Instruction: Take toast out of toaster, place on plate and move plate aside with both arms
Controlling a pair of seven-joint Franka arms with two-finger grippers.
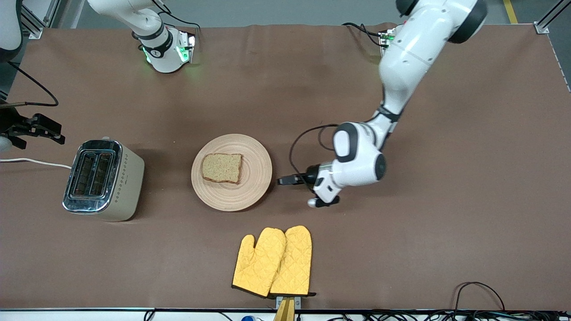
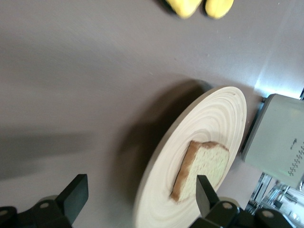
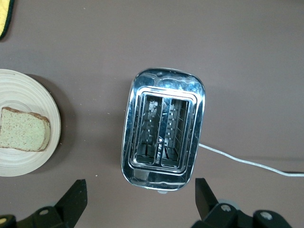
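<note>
— How is the left arm posed?
— It is bent low, its left gripper (image 1: 287, 180) levelled at the plate (image 1: 254, 154) rim, fingers (image 2: 76, 194) spread wide, nothing held.

— And the toast (image 1: 221, 167)?
— It is laid on the plate, beside the toaster (image 1: 103, 179).

— The right gripper (image 1: 33, 129)?
— It is held above the toaster, opened wide and empty.

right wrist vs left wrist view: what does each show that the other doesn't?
Only the right wrist view: the toaster's two empty slots from above, its white cord, and the open right end effector over the toaster.

Only the left wrist view: the open left end effector low beside the plate's rim, and two oven mitt tips.

Both: the plate, the toast lying on it, and the toaster body.
</note>
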